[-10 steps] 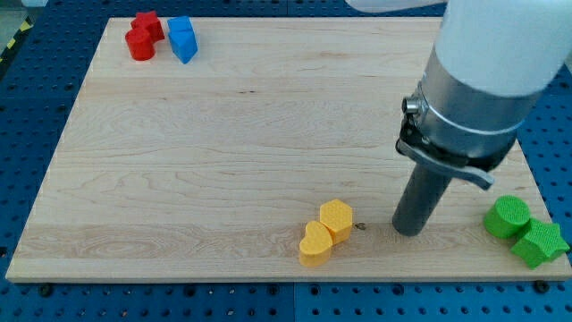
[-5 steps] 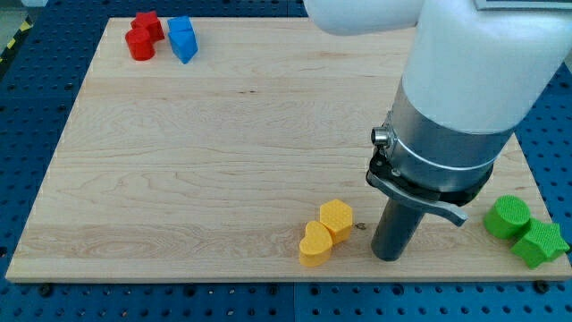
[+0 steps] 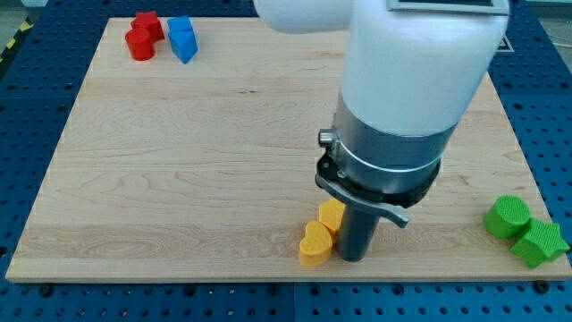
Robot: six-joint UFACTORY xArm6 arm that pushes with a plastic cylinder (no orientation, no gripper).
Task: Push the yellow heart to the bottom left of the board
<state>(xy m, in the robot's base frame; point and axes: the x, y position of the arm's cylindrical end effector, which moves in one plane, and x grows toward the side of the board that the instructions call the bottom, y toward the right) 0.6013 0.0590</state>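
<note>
The yellow heart (image 3: 314, 244) lies near the board's bottom edge, a little right of centre. A yellow hexagon block (image 3: 330, 215) touches it on its upper right and is partly hidden by the arm. My tip (image 3: 353, 258) rests on the board right beside the heart's right side and just below the hexagon, touching or nearly touching both. The large white and grey arm body covers the board above the tip.
Two red blocks (image 3: 141, 36) and two blue blocks (image 3: 182, 38) sit at the view's top left corner. A green cylinder (image 3: 507, 217) and a green star (image 3: 539, 243) sit at the bottom right edge. The wooden board (image 3: 179, 161) lies on a blue perforated table.
My tip has slid left along the bottom of the board, from well right of the yellow blocks to right against them. The yellow blocks have barely shifted.
</note>
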